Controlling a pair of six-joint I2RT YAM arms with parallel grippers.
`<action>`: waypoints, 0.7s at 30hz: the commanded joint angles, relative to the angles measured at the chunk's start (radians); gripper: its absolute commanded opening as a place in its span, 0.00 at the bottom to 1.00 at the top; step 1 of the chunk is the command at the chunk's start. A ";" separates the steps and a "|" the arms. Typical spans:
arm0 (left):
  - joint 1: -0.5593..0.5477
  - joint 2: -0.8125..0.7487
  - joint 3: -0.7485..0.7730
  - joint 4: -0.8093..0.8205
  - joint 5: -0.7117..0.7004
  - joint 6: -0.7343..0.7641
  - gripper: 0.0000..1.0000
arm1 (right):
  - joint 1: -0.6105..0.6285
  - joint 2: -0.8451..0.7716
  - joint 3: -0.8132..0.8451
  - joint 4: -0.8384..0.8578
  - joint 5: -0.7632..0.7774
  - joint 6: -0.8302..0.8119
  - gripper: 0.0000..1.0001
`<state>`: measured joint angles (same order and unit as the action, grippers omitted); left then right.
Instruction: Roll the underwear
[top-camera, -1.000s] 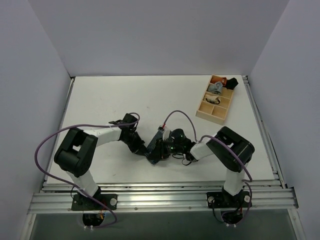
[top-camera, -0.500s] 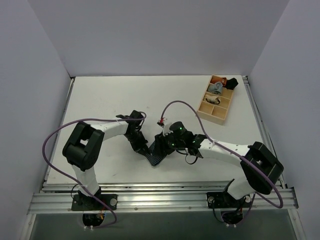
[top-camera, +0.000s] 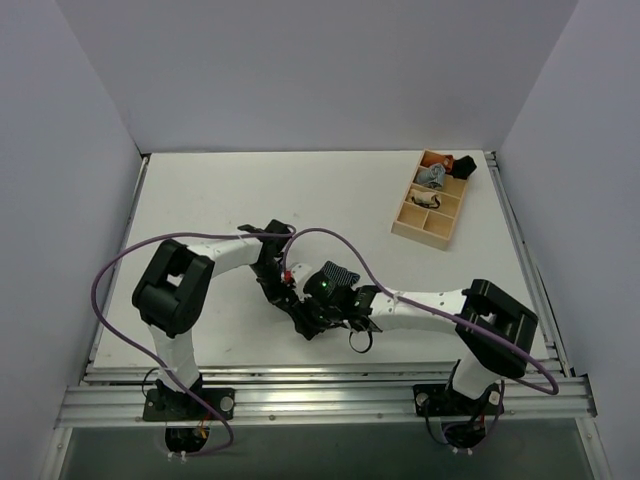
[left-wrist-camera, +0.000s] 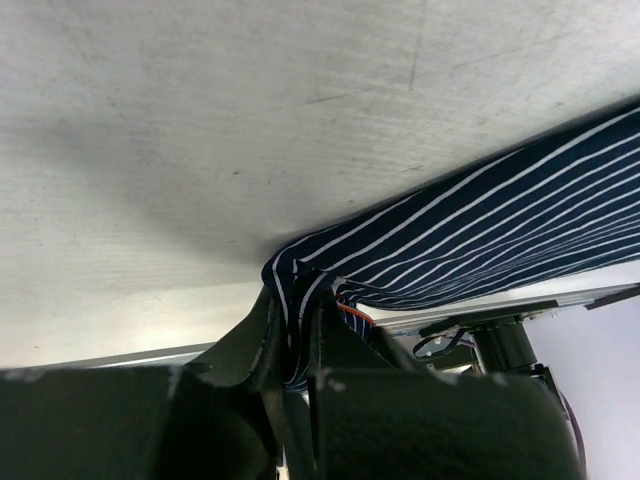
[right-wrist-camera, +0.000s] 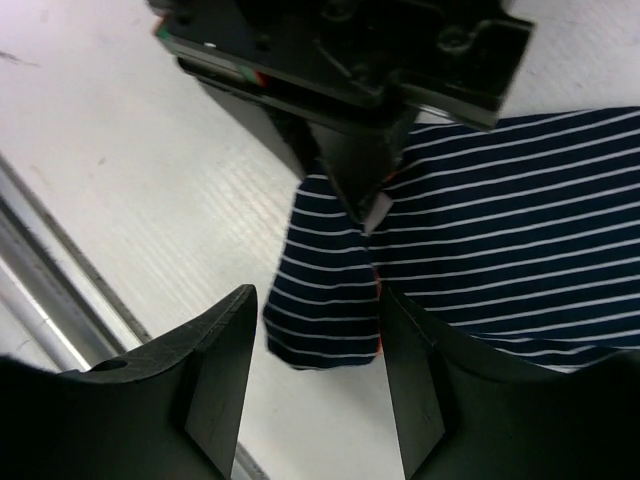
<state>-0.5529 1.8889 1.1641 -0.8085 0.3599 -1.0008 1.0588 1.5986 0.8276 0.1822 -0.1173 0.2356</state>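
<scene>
Noted: the underwear (right-wrist-camera: 500, 220) is dark navy with fine white pinstripes and a thin orange-red edge at its folded corner. My left pincer (left-wrist-camera: 295, 325) and right pincer (right-wrist-camera: 315, 305) are both matt black. My left arm (top-camera: 215, 258) and right arm (top-camera: 420, 305) are white on the links and black at the joints, each trailing a purple cable (top-camera: 101, 281) over an off-white table (top-camera: 200, 200) with faint grey scuffs. At the upper right of the overhead view the tray (top-camera: 425, 232) is pale wood with grey, orange and black bundles (top-camera: 434, 176) in it, and the walls (top-camera: 300, 70) are pale grey-lilac.
</scene>
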 joint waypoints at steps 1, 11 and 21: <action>-0.007 0.019 0.016 -0.072 -0.065 0.014 0.02 | 0.016 0.004 0.024 -0.015 0.146 -0.033 0.47; -0.018 0.041 0.040 -0.093 -0.067 0.005 0.02 | 0.069 0.012 0.013 0.011 0.206 -0.044 0.43; -0.021 0.052 0.049 -0.113 -0.075 -0.001 0.02 | 0.104 0.046 0.013 0.028 0.186 -0.036 0.45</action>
<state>-0.5652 1.9137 1.1976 -0.8730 0.3470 -1.0023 1.1538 1.6272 0.8272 0.1944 0.0486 0.2070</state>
